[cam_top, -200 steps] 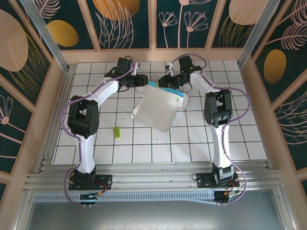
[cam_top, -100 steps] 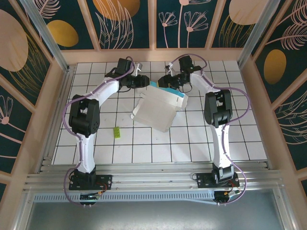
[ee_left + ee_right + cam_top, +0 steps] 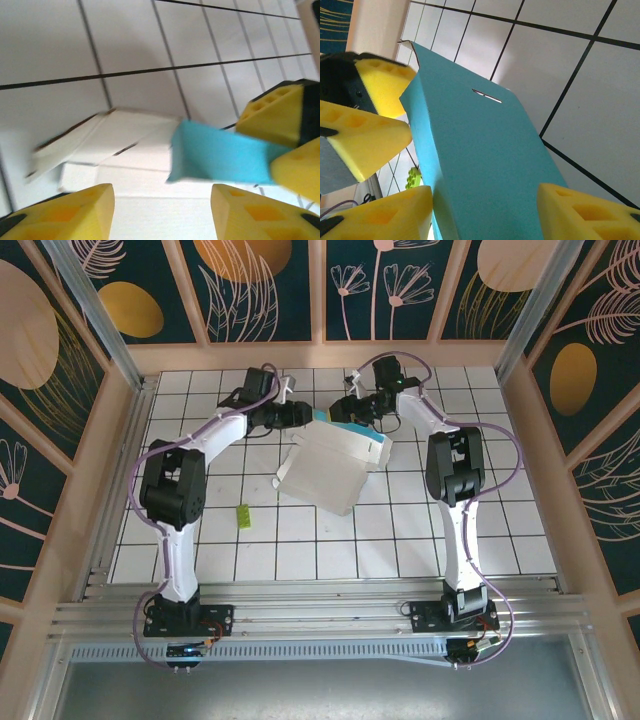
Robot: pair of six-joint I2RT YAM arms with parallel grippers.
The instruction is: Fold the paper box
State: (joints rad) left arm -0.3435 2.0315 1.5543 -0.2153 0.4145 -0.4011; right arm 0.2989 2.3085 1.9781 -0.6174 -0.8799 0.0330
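The paper box lies half folded on the tiles in mid-table, whitish-grey face up, with a cyan flap raised along its far edge. In the right wrist view that cyan flap spans the gap between the jaws of my right gripper, which is partly open. From above, the right gripper sits at the flap's left end. My left gripper faces it from the left. It is open, with the white card below its jaws and the cyan flap just ahead.
A small yellow-green studded toy brick lies on the tiles left of the box and shows as the brick in the right wrist view. Wooden walls ring the tiled floor. The two grippers' yellow fingers stand close together.
My left gripper has moved only slightly. The box and the right arm have stayed put.
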